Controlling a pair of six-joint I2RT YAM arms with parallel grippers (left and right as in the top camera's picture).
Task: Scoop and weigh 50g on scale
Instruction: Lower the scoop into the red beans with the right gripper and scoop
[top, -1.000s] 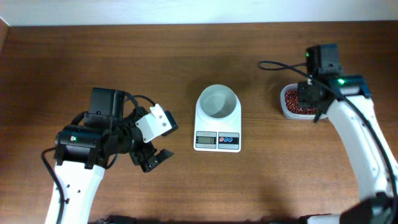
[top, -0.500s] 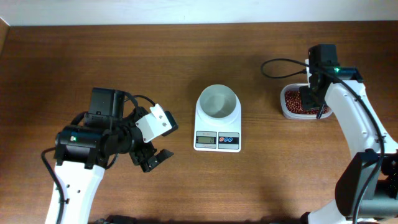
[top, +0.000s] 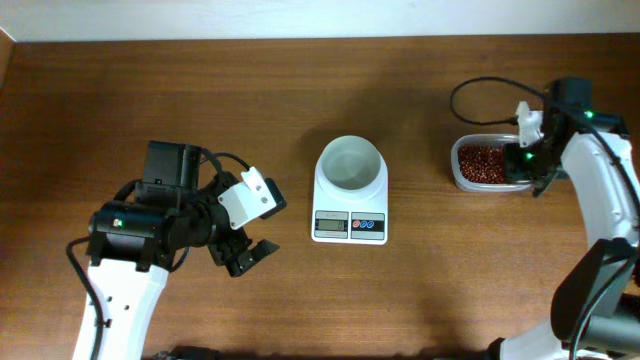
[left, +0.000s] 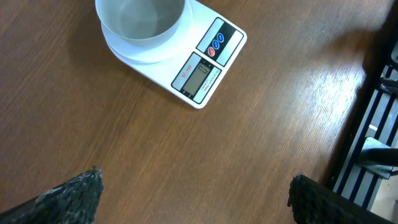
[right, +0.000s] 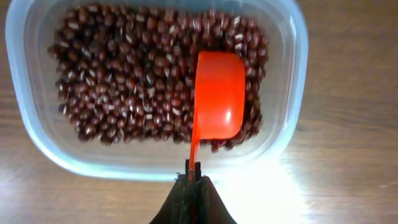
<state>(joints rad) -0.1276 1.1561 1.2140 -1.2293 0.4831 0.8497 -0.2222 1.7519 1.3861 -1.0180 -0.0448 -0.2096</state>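
Note:
The white scale (top: 349, 227) sits at the table's middle with its round white bowl (top: 350, 141) empty; the left wrist view shows the scale (left: 208, 59) and bowl (left: 143, 38) too. Dark reddish-brown beans (right: 124, 87) fill a clear tub (right: 37, 143) at the right (top: 460, 181). My right gripper (right: 194, 171) is shut on the thin handle of an orange-red scoop (right: 219, 93), whose cup rests over the beans with none showing inside. From overhead, that gripper (top: 528, 160) sits at the tub's right end. My left gripper (top: 250, 255) hangs open over bare wood, left of the scale.
A black cable (top: 480, 95) loops above the tub from the right arm. In the left wrist view, the table edge and a dark metal frame (left: 373, 124) show at the right.
My right arm has moved lower, still shut on the scoop. The left arm has not moved.

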